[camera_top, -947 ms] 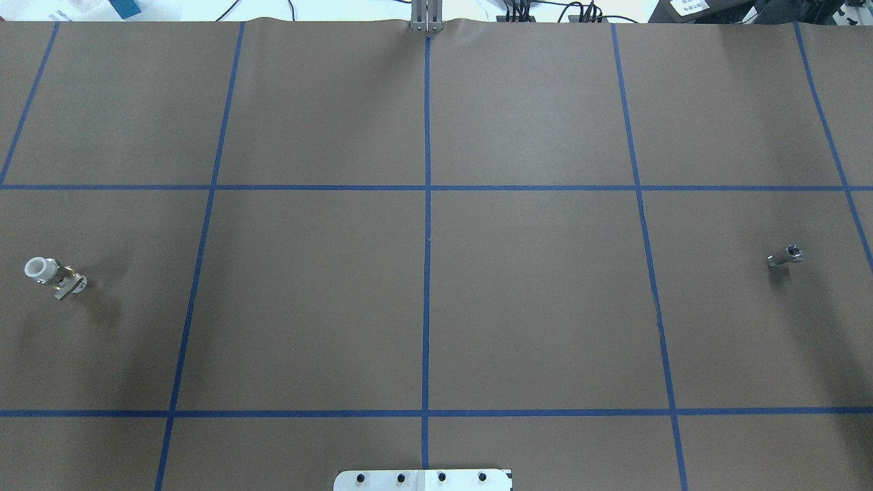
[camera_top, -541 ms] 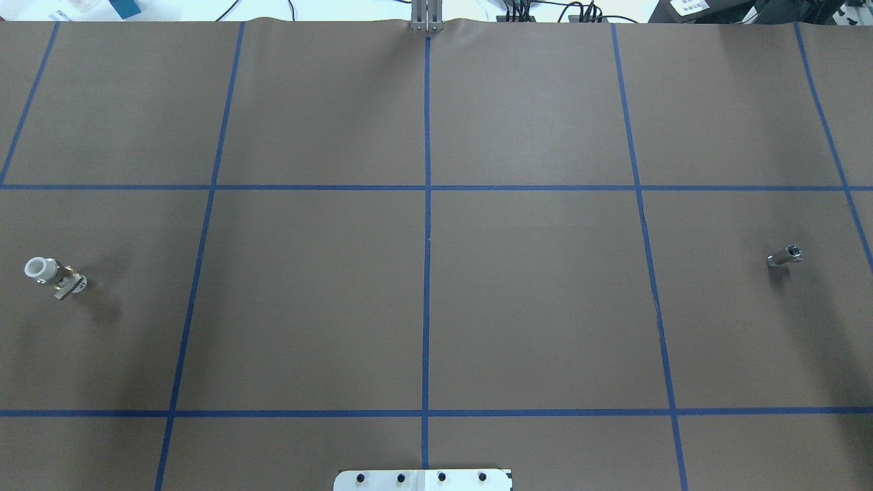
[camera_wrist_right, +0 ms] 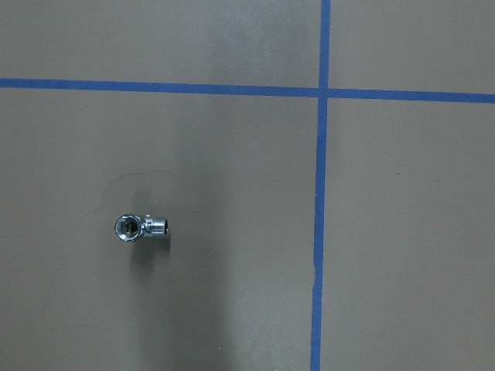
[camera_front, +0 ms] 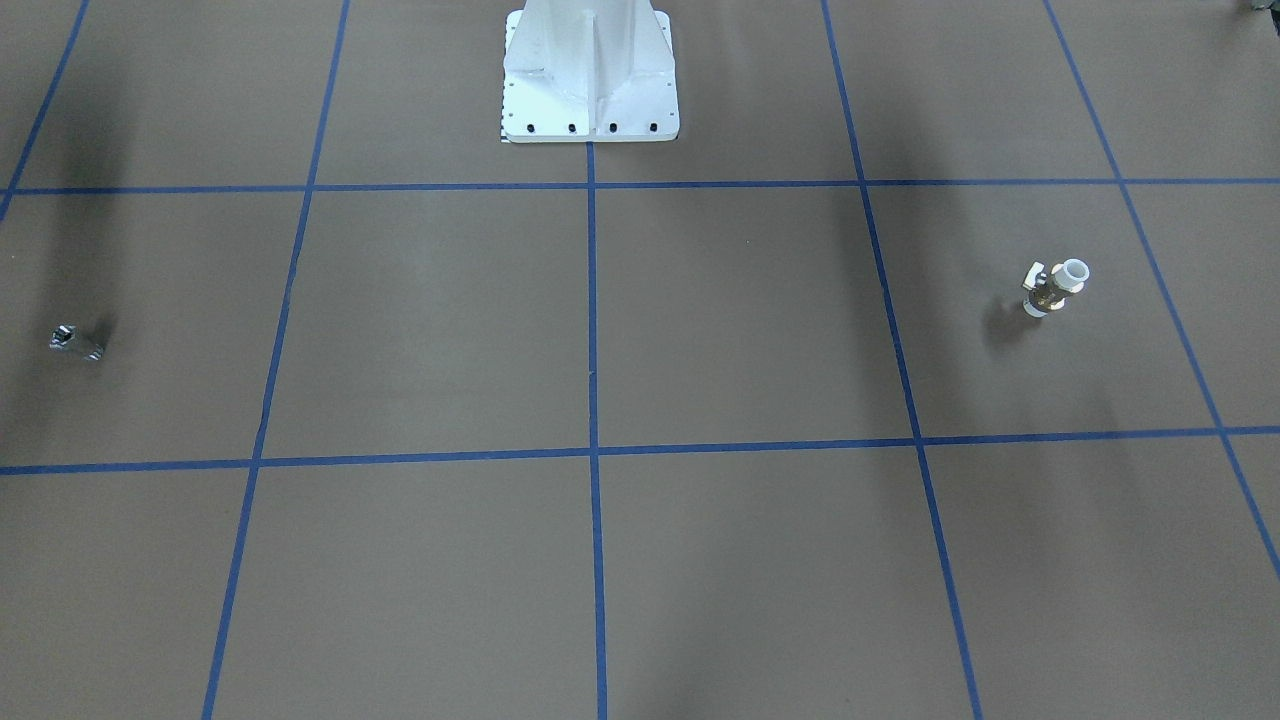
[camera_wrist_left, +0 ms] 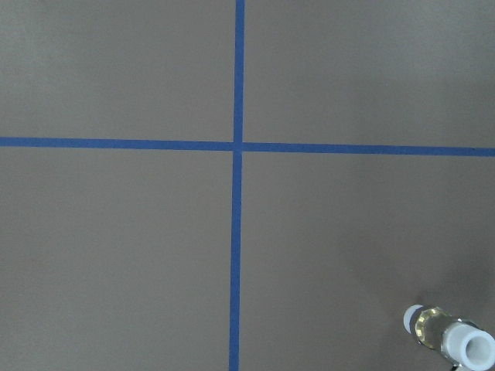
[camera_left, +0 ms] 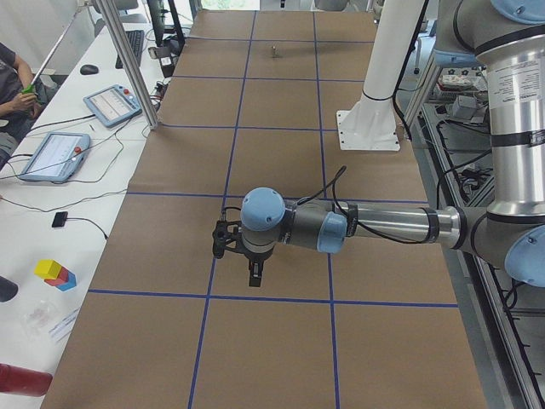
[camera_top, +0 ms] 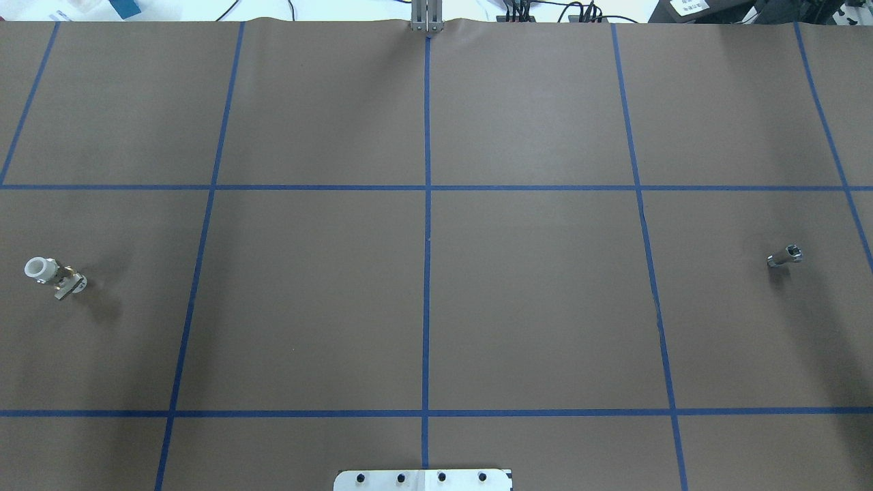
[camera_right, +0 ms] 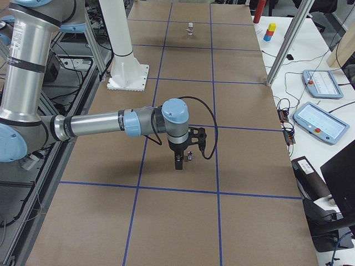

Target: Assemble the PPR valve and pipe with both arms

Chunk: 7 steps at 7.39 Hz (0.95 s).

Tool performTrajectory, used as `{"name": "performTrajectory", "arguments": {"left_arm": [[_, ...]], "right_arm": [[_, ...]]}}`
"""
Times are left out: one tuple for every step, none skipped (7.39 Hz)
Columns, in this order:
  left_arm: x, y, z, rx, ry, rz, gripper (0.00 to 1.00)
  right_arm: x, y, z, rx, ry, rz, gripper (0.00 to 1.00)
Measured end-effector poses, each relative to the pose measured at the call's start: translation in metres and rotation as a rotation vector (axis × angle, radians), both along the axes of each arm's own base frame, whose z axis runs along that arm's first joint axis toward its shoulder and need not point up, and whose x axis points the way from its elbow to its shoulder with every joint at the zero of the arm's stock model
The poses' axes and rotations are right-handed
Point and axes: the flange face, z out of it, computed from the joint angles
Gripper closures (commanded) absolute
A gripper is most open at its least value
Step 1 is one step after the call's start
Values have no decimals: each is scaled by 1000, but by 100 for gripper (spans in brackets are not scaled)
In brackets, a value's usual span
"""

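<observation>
One PPR valve (camera_top: 54, 275) stands at the left side of the table (camera_top: 532, 307), and one pipe (camera_top: 784, 257) sits at the right side, well apart. There are two grippers: the left gripper (camera_left: 255, 274) hangs above the table near the valve, and the right gripper (camera_right: 178, 163) near the pipe. I cannot tell if their fingers are apart or together.

A worktop (camera_top: 532, 307) covered in brown paper is marked into large squares by blue tape lines (camera_top: 427, 204). Along one side runs a white desk (camera_left: 25, 239) carrying two tablet-like control pads (camera_left: 53, 155) and some coloured blocks (camera_left: 54, 273), with a slanted metal post (camera_left: 128, 60) rising where desk and worktop meet. Even light leaves only soft shadows on the paper.
</observation>
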Motion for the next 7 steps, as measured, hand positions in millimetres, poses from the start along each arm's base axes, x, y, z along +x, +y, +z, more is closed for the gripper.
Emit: {"name": "performTrajectory", "arguments": {"left_arm": [[0, 1, -1, 2, 1, 0, 0], [0, 2, -3, 7, 3, 0, 0], [0, 2, -6, 12, 5, -2, 0], [0, 2, -8, 15, 6, -2, 0], [0, 2, -10, 27, 7, -2, 0], [1, 5, -13, 47, 8, -3, 0], [1, 7, -13, 61, 8, -4, 0]], "right_arm": [[0, 0, 2, -4, -1, 0, 0], [0, 1, 4, -8, -5, 0, 0], [-1, 2, 7, -14, -12, -2, 0], [-1, 3, 7, -14, -20, -4, 0], [-1, 4, 7, -14, -24, -4, 0], [-2, 6, 6, -13, -31, -5, 0], [-2, 8, 1, -8, -42, -7, 0]]}}
